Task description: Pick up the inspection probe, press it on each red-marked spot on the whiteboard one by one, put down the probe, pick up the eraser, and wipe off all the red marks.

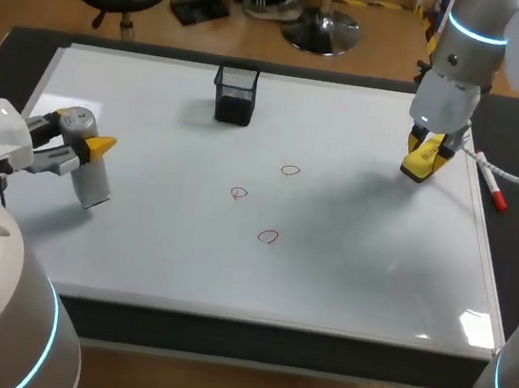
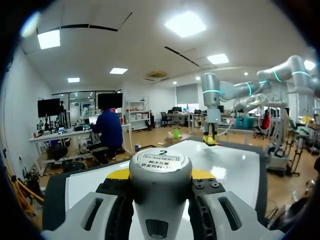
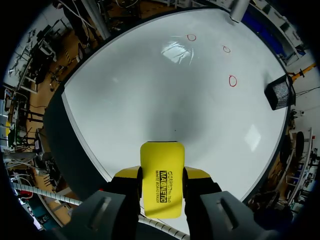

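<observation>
My left gripper (image 1: pixel 82 145) is shut on the grey cylindrical inspection probe (image 1: pixel 90 172), whose lower end hangs above the whiteboard (image 1: pixel 137 254) near its left edge; the probe's round labelled top (image 2: pixel 160 165) fills the space between the fingers in the left wrist view. My right gripper (image 1: pixel 424 158) is shut on the yellow eraser (image 1: pixel 421 156) above the board's right side; the eraser (image 3: pixel 161 177) sits between its fingers in the right wrist view. Three red circles (image 1: pixel 289 170) (image 1: pixel 238 193) (image 1: pixel 268 237) mark the board's middle, and the same red circles (image 3: pixel 232 80) lie ahead of the right gripper.
A black mesh pen holder (image 1: pixel 235 93) stands at the back of the board. A red-capped marker (image 1: pixel 492 186) lies on the dark border right of the board. The table's dark rim (image 1: pixel 268 344) runs along the front.
</observation>
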Action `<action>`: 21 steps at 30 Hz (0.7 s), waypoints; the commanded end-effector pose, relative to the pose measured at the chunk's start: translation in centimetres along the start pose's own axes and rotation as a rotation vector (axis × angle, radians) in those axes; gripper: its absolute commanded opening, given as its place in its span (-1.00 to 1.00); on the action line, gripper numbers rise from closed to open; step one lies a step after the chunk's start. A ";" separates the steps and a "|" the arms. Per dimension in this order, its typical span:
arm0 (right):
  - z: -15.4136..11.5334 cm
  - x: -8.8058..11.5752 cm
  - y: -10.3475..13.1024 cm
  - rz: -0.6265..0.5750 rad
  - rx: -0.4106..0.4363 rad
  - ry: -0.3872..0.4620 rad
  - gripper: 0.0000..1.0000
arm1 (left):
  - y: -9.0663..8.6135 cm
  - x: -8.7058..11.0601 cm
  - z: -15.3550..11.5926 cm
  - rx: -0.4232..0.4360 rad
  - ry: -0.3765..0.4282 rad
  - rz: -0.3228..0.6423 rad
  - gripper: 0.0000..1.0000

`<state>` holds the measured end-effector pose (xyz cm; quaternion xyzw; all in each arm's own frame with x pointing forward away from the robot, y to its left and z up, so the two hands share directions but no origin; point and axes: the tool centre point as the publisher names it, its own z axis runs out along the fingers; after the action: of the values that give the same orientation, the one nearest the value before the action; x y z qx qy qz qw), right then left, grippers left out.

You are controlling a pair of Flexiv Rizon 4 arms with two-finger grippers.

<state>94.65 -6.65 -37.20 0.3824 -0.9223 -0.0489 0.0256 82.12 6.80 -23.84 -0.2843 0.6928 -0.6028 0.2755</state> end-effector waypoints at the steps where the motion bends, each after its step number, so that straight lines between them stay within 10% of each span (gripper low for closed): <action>1: -0.1 0.0 -0.1 -0.002 0.002 0.002 -1.00 | -0.2 0.2 0.0 0.003 -0.017 0.001 -1.00; 21: -0.1 -1.2 2.1 -0.100 0.058 0.048 -1.00 | -0.2 0.2 0.0 0.003 -0.017 0.001 -1.00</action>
<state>94.44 -5.93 -37.26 0.4243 -0.9044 -0.0362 0.0273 81.91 6.75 -23.74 -0.2877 0.6898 -0.6024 0.2803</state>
